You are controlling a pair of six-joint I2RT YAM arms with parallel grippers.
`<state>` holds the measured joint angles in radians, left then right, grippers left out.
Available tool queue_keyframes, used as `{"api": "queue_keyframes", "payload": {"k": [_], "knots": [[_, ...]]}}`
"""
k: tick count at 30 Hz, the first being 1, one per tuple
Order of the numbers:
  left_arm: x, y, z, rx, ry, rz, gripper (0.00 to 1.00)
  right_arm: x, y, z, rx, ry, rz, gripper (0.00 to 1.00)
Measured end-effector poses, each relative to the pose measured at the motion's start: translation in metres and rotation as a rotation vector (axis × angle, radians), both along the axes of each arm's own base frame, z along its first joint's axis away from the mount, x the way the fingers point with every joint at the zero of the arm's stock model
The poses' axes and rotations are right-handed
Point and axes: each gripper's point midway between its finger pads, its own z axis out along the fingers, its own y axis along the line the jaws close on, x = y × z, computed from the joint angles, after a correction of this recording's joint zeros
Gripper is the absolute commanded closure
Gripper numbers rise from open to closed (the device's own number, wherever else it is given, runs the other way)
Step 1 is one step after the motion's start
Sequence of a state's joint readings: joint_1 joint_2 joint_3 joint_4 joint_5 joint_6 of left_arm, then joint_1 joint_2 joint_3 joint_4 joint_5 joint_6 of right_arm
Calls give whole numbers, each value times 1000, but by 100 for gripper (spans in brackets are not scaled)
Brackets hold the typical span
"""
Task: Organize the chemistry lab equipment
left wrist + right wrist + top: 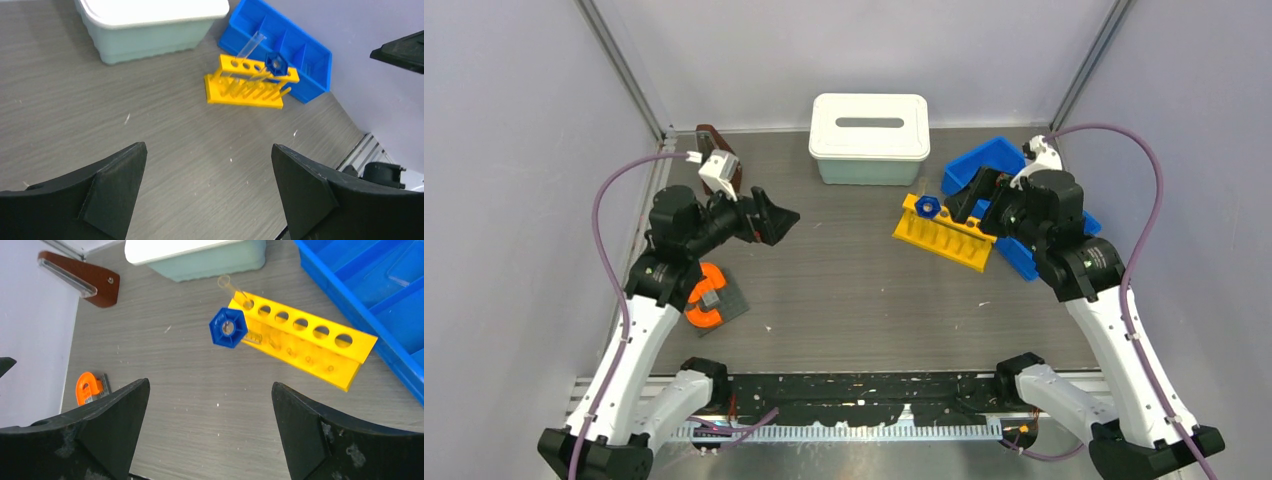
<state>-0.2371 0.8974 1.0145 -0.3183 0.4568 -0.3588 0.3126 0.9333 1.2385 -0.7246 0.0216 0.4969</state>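
Observation:
A yellow test-tube rack [944,234] lies on the table right of centre, with a blue six-sided knob [927,207] at its left end. In the right wrist view the knob [228,328] sits against the rack [305,340], and a thin clear glass tube [231,287] leans in the rack's end hole. The left wrist view shows the rack [247,85], the knob [276,62] and the tube [251,44] far off. My left gripper [776,218] [209,160] is open and empty over bare table. My right gripper [969,205] [210,390] is open and empty, above and just near of the rack. Tongs and white triangle are out of view.
A white-lidded mint box [869,135] stands at the back centre. A blue compartment tray [989,160] [370,285] lies behind and right of the rack. A brown wooden stand [724,160] [82,280] is at the back left. An orange piece on a grey plate [707,298] lies by the left arm.

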Motion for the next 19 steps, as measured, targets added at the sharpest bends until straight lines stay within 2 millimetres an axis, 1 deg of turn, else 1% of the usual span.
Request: {"api": "queue_keyframes", "payload": {"k": [4, 8, 12, 17, 19], "knots": [[-9, 0, -29, 17, 39, -6, 0, -7, 3, -18, 8, 34, 24, 0], [-11, 0, -45, 43, 51, -10, 0, -10, 7, -26, 21, 43, 44, 0], [-12, 0, -43, 50, 34, -9, 0, -14, 9, -26, 37, 31, 60, 0], [-13, 0, -40, 55, 12, -13, 0, -14, 13, -16, 61, -9, 72, 0], [-12, 0, -41, 58, 11, -10, 0, -15, 13, -16, 69, -18, 76, 0]]}}
